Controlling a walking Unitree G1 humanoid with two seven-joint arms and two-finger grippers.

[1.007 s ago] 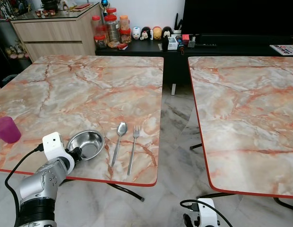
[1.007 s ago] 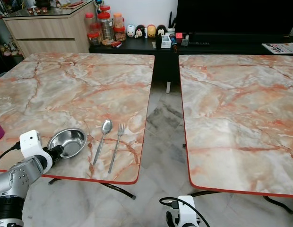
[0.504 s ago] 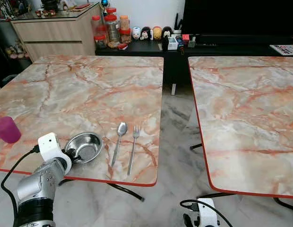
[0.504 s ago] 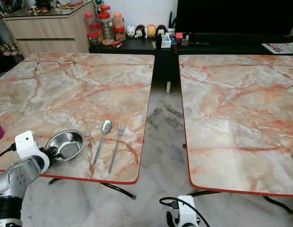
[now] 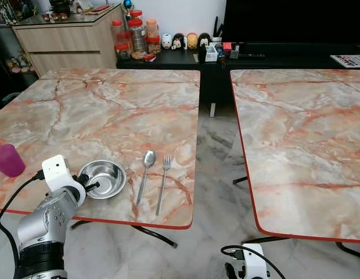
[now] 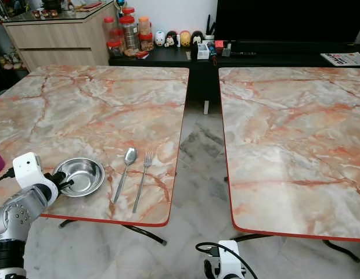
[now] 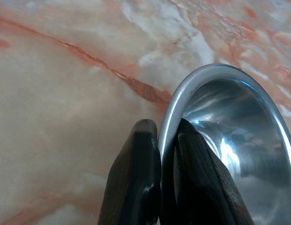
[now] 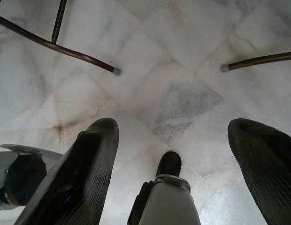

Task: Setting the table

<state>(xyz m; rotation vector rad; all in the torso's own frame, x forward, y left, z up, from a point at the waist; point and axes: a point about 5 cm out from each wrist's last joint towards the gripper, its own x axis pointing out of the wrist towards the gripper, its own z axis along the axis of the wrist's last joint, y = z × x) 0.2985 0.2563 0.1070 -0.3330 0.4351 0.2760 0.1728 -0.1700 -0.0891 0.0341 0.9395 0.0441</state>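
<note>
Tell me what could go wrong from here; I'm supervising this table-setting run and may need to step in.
1. The left gripper pinches only the thin rim of the steel bowl, one finger inside and one outside; the smooth metal could slip or tip.
2. The bowl sits close to the table's red front edge, so pulling it nearer could drop it.
3. The spoon and fork lie just beside it; a push sideways could knock them askew.

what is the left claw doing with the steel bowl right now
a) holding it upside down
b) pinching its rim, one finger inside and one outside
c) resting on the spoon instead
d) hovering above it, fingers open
b: the left claw is shut on the rim of the steel bowl, with one black finger inside the rim and one outside.
</note>
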